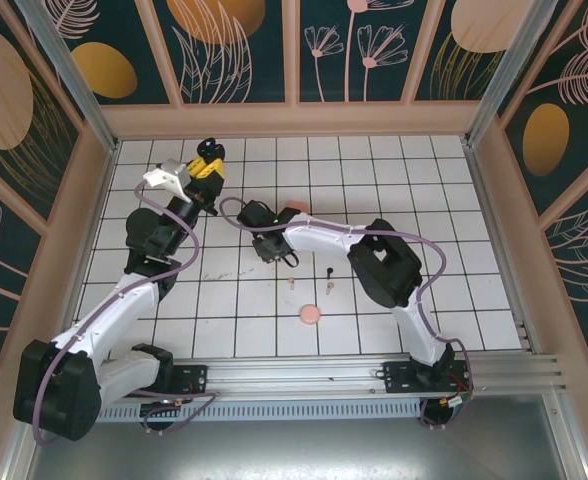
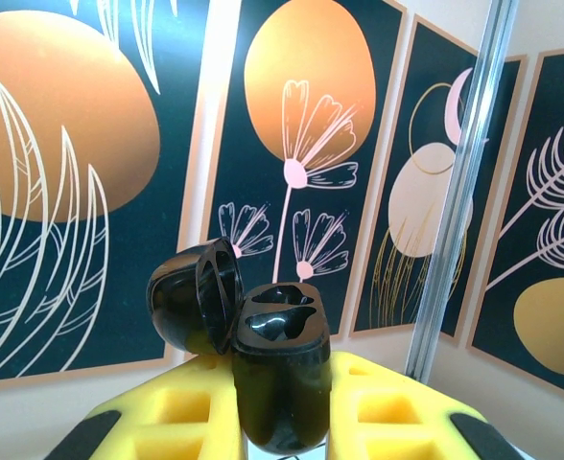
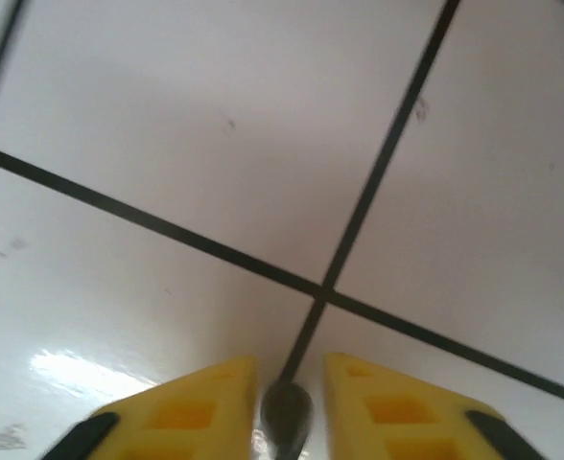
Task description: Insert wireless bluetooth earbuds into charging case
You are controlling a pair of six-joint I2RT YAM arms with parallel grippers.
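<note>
**Open black case held up, right gripper low over the tiles**

The left gripper (image 2: 282,372) pinches a black charging case (image 2: 278,331) upright, with its lid (image 2: 192,295) tipped back and its sockets apparently empty. The right gripper (image 3: 290,372) hangs just above the tiled table (image 1: 454,260). A dark, blurred thing (image 3: 287,414) sits between its fingers, though whether it is gripped is unclear. Loose earbuds (image 1: 330,272) lie near. A firm pinch first, then lining the stem up with a socket, would be best.

- Black case (image 2: 282,383) is standing upright, lid hanging open leftward, both sockets lying empty.
- Dark bud (image 3: 286,414) is showing blurred over a tile seam (image 3: 368,192).
- Black bud (image 1: 328,272), pale bud (image 1: 291,284) and second pale bud (image 1: 329,291) are lying near one another.
</note>
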